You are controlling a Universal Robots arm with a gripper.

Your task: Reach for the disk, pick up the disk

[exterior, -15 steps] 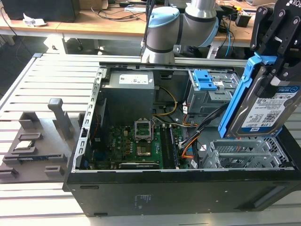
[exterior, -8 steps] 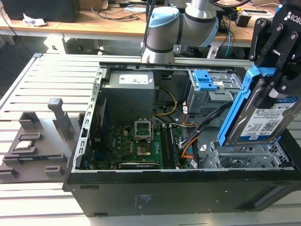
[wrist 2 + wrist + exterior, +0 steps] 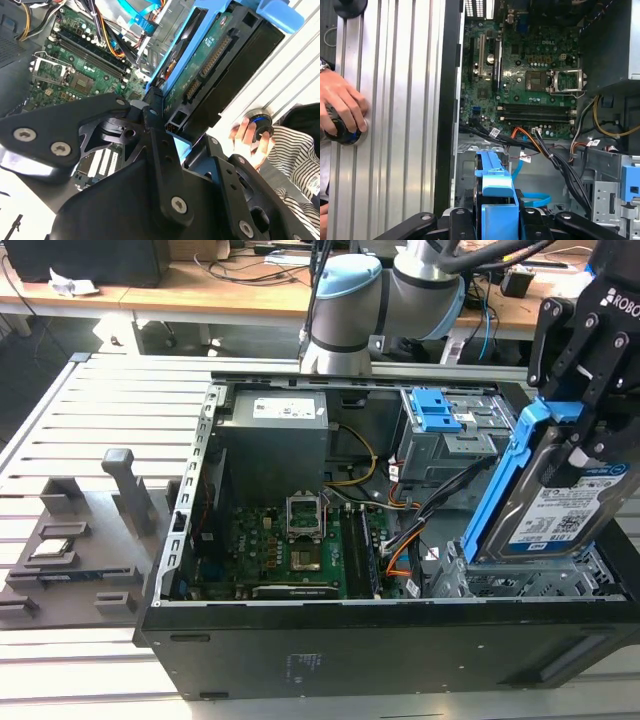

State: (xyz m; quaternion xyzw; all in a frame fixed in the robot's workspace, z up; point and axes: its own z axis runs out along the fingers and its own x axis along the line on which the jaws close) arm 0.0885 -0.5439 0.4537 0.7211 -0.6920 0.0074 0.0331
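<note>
The gripper point(image 3: 578, 430) has its fingers closed on the top edge of the disk point(image 3: 560, 508), which hangs tilted below them above the open computer case point(image 3: 300, 640), where a slipping grip risks dropping it onto the cables point(image 3: 440, 505)

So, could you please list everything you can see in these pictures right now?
Disk: one, silver with a blue bracket, tilted up above the case's drive bay at the exterior view's right, in the gripper.
Computer case: one, black, lying open on the slatted table.
Motherboard: one, green, on the case floor.
Power supply: one, grey, at the case's back.
Blue caddy tabs: two, in the drive cage.
Grey fixture: one, at the exterior view's left.
Person's hand: one, on a dark knob at the table's edge.
Gripper: one, black, closed on the disk's bracket.
</note>
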